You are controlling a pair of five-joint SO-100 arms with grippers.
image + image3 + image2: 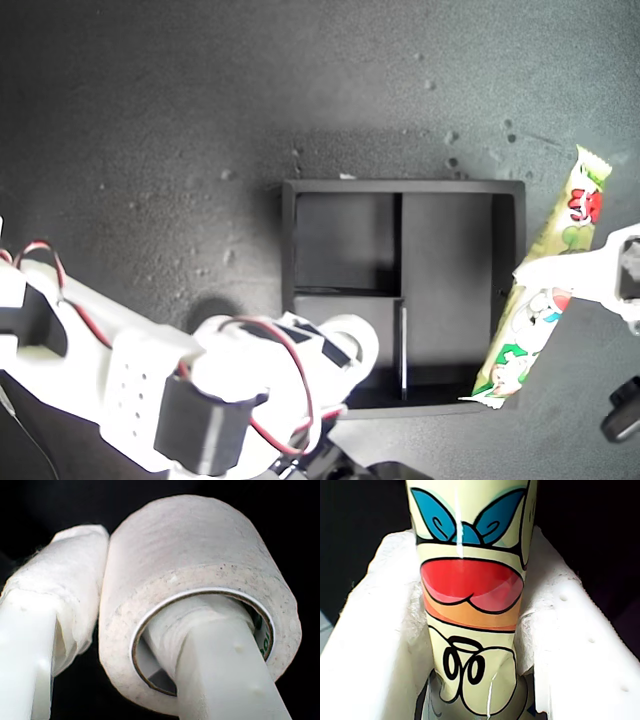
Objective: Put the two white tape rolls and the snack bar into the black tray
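Dark grey speckled tabletop fills the exterior view, with the black tray [403, 190] near the middle. My first gripper [545, 272] comes in from the exterior view's right and is closed around the snack bar [545, 270] near its middle. The bar's long axis runs almost parallel to the tray's wall on that side; its lower end lies over the tray's corner, while most of it is still outside. The long compartment is just beside it, toward the exterior view's left, so I judge a short sideways shift is needed. The wrapper is pale green with red lettering and cartoon drawings.

My second gripper [125, 630] pinches a white tape roll [200, 575], one finger through its hole. The other roll is not visible.
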